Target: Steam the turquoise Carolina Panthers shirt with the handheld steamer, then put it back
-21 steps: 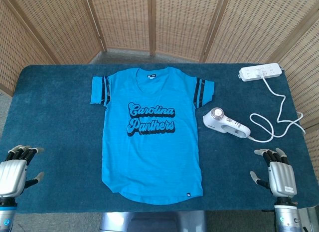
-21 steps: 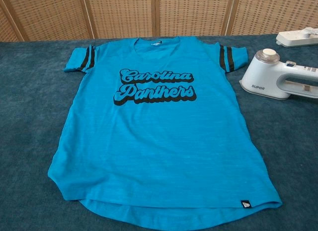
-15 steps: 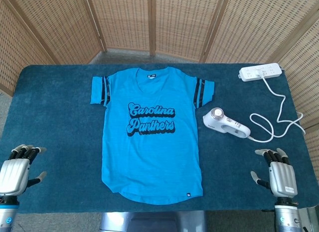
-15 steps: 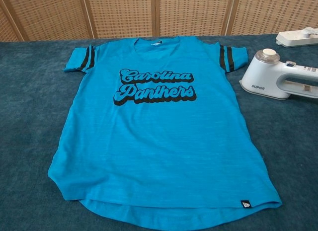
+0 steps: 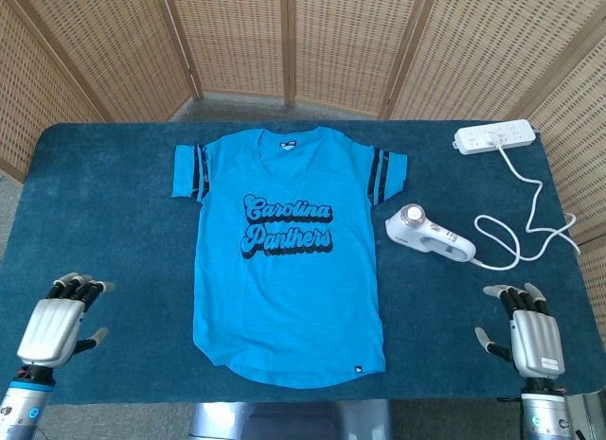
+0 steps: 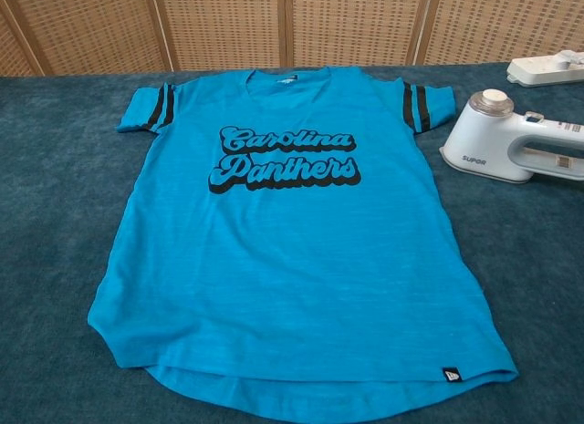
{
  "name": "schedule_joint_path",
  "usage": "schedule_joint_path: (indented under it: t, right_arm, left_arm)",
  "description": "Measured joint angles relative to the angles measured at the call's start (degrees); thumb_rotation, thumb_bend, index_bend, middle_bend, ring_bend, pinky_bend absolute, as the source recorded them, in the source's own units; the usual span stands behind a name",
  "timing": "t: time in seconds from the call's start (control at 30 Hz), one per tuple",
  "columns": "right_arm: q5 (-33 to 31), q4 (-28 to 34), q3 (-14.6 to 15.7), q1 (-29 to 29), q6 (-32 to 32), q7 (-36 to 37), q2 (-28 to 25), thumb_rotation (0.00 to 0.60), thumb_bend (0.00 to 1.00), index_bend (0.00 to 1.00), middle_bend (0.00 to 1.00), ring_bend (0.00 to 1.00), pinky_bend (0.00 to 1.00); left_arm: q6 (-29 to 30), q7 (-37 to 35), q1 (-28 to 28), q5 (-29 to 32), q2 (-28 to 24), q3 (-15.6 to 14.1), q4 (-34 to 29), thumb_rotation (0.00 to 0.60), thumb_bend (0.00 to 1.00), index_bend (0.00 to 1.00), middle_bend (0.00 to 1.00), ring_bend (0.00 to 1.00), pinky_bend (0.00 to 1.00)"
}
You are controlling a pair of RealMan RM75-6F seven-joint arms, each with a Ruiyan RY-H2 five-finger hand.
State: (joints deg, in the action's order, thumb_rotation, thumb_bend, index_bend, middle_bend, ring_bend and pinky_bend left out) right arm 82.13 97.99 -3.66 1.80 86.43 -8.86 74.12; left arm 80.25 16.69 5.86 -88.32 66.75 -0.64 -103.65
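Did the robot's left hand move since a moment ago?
Yes. In the head view the left hand has slid to the right, closer to the turquoise shirt, and sits slightly lower. Its fingers are apart, holding nothing.
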Motion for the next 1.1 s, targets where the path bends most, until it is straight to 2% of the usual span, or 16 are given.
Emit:
schedule_joint_path:
  t: [0.3, 0.43, 0.83, 1.1]
  right_arm:
    - [0.56, 0.72, 0.27, -0.87, 1.28, 0.14, -0.69, 0.6, 0.29, 0.29, 0.3, 0.26, 0.09]
    - [0.9, 0.82, 0.4, -1.27, 1.84, 0.51, -0.91, 0.6, 0.29, 0.29, 0.3, 0.26, 0.09]
    - [1.36, 0.37, 0.37, -1.95, 2.6, 2.13, -1.5, 0.6, 0.29, 0.29, 0.3, 0.26, 0.09]
    - [1.63, 0.1, 0.42, -2.53, 3.25, 3.11, -1.73, 0.6, 0.29, 0.29, 0.3, 0.26, 0.09]
  left_arm:
    - [-7.62, 4.36, 4.17, -2.76, 1.83, -1.85, -0.74, 0.552, 0.22, 0.29, 0.36, 0.22, 0.17]
    - [-10.88, 7.61, 6.23, -4.36, 4.41, -2.65, -0.86, 0.549, 0.25, 0.29, 0.36, 0.22, 0.17]
    - [-16.97, 13.96, 9.33, -5.5, 13.2, -4.47, 1.81, 0.55, 0.25, 0.29, 0.3, 0.14, 0.17]
    - [-17.62, 16.28, 10.03, -4.83, 15.7, -4.66, 4.0, 0.548, 0.25, 0.29, 0.3, 0.14, 0.17]
